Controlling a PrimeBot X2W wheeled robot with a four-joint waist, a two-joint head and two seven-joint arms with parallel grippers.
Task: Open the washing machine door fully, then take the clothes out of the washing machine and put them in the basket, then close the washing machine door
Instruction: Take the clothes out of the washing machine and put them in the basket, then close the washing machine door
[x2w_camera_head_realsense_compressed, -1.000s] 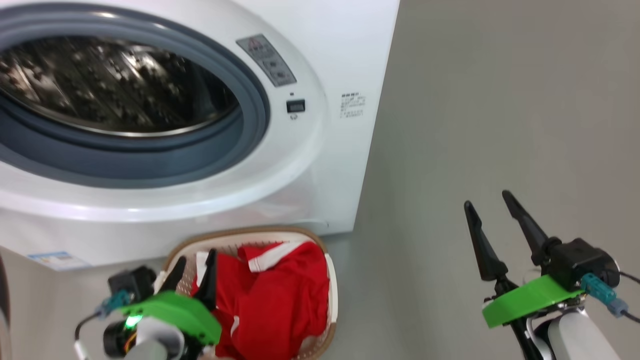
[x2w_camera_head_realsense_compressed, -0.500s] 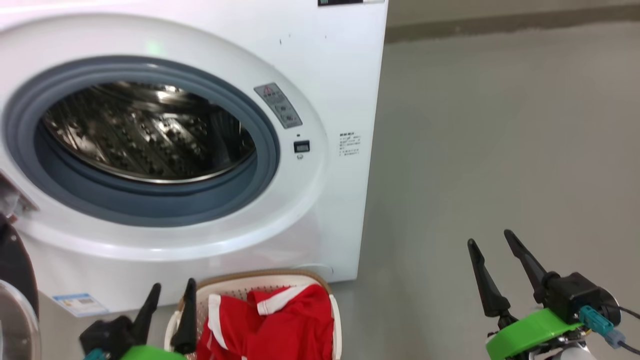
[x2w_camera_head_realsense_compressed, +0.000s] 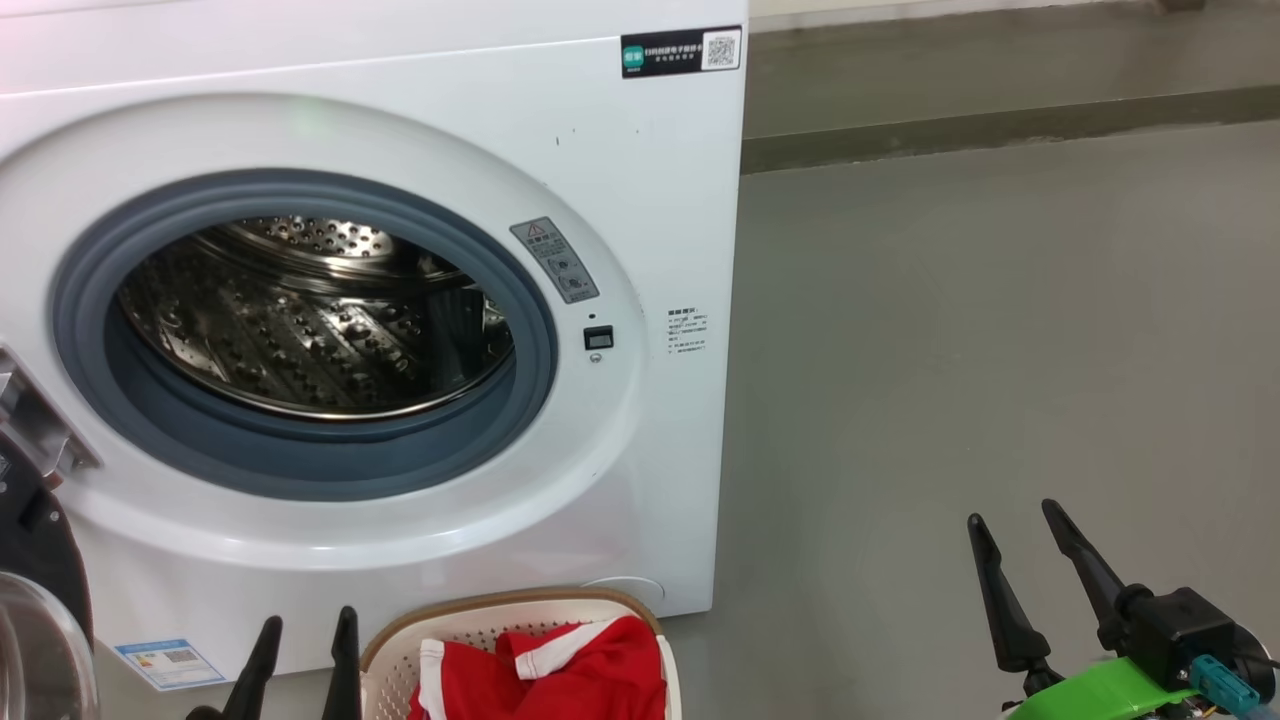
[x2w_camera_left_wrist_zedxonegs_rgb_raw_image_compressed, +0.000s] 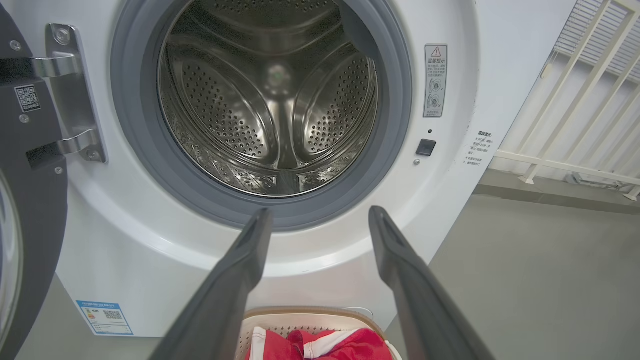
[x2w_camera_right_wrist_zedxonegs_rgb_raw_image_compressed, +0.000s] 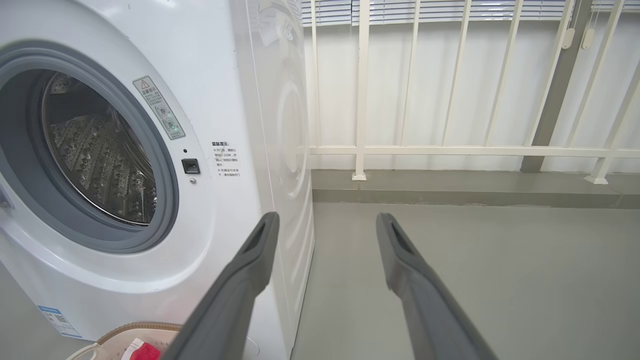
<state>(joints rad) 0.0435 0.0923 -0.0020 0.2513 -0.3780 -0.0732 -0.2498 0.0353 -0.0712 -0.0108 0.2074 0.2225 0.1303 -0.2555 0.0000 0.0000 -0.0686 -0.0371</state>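
Observation:
The white washing machine (x2w_camera_head_realsense_compressed: 640, 180) stands with its steel drum (x2w_camera_head_realsense_compressed: 310, 320) bare of laundry, and my left wrist view looks straight into that drum (x2w_camera_left_wrist_zedxonegs_rgb_raw_image_compressed: 270, 100). Its black-rimmed door (x2w_camera_head_realsense_compressed: 35, 570) hangs swung open at the far left, hinged (x2w_camera_left_wrist_zedxonegs_rgb_raw_image_compressed: 65, 95) to the front. The red clothes (x2w_camera_head_realsense_compressed: 560, 670) lie in the cream basket (x2w_camera_head_realsense_compressed: 400, 650) on the floor below the opening. My left gripper (x2w_camera_head_realsense_compressed: 305, 625) is open just left of the basket. My right gripper (x2w_camera_head_realsense_compressed: 1015, 520) is open over bare floor at the lower right. Both hold nothing.
Grey floor (x2w_camera_head_realsense_compressed: 1000, 300) stretches to the right of the machine. A white railing (x2w_camera_right_wrist_zedxonegs_rgb_raw_image_compressed: 450, 150) on a low kerb (x2w_camera_right_wrist_zedxonegs_rgb_raw_image_compressed: 450, 187) runs behind it. Warning stickers (x2w_camera_head_realsense_compressed: 555, 260) and a door latch (x2w_camera_head_realsense_compressed: 598, 338) sit right of the drum opening.
The head camera has tilted up, so the machine and basket sit lower in the picture. My left gripper has drawn back from over the clothes to the left of the basket.

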